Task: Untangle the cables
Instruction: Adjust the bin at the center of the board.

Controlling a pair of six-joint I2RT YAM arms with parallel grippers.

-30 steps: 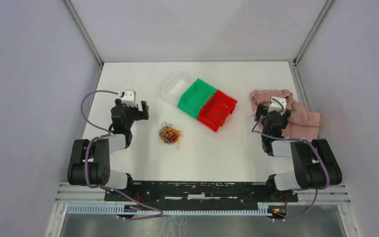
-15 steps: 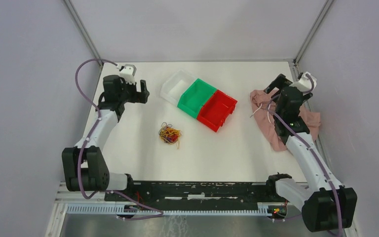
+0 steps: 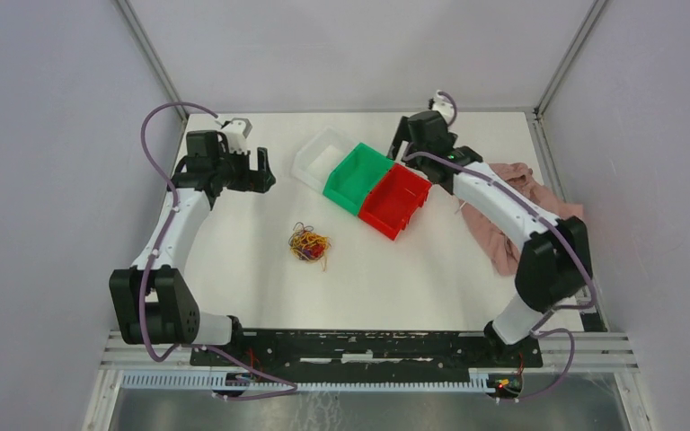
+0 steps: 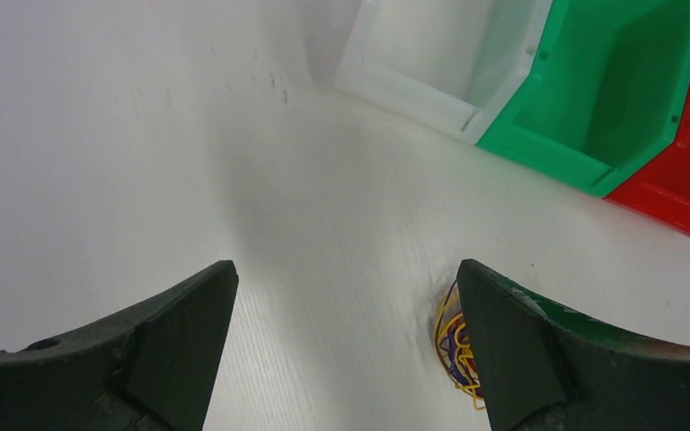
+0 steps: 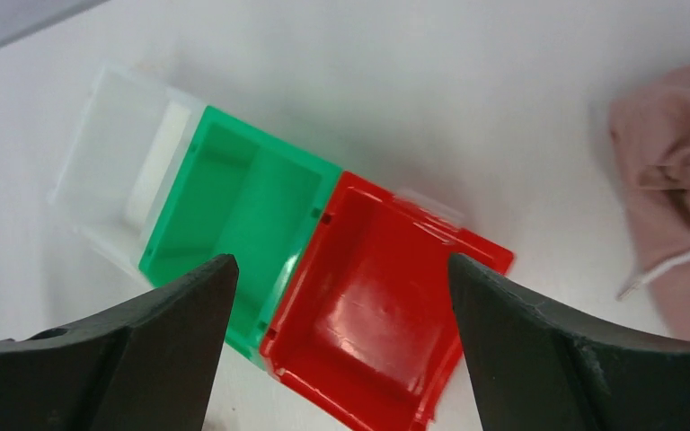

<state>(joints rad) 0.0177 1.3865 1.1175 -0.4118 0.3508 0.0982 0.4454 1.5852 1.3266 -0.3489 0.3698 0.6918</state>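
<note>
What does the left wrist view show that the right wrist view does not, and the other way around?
Only the left wrist view shows the cables, a tangled clump lying on the table near the bottom edge. Only the right wrist view shows the pink cloth and its white drawstring, at the right side. Both views show the white bin, the green bin and the red bin standing side by side.

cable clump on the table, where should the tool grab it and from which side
Come from straight above and pinch a loose outer loop of the tangled clump of thin yellow-orange, red and purple cables, not its dense middle. It lies flat and low on the white table, so a sideways approach would likely just push it. The open left tool looks nearer.
</note>
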